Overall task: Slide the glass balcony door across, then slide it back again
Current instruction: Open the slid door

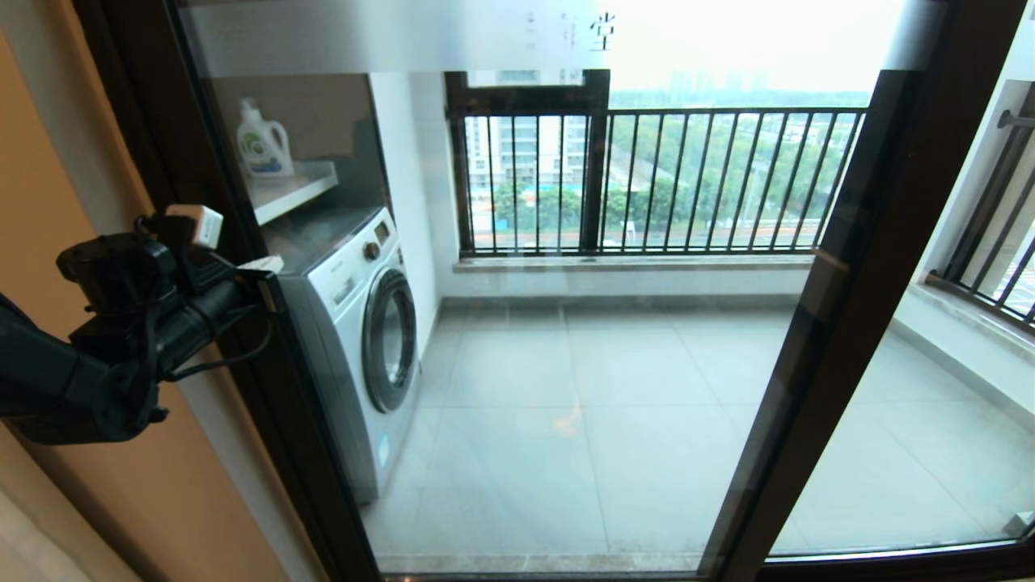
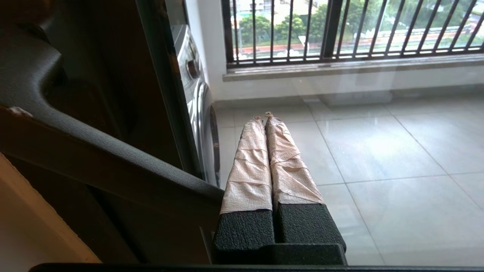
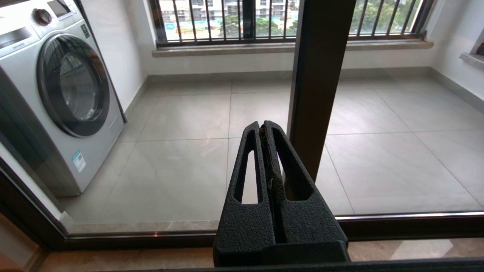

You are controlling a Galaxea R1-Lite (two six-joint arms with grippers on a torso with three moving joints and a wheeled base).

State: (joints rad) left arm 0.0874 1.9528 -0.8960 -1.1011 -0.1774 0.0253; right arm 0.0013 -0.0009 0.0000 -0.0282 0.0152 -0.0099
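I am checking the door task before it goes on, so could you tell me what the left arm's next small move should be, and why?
Probably press the left gripper sideways against the glass balcony door at its left frame edge to start it sliding. The left gripper's taped fingers are shut, and the head view shows its tip at that dark frame. The right gripper is shut, low before the glass, touching nothing.

You have one glass balcony door (image 1: 566, 364) filling the middle of the head view, with one frosted strip (image 1: 388, 36) across the top of the frame. Behind it, at centre left, stands one washing machine (image 1: 364, 323), and above that, upper left, one detergent bottle (image 1: 263, 141) on one shelf (image 1: 295, 190). Two grippers show: the left gripper (image 2: 263, 115) and the right gripper (image 3: 263, 126) (each with two fingers pressed together).
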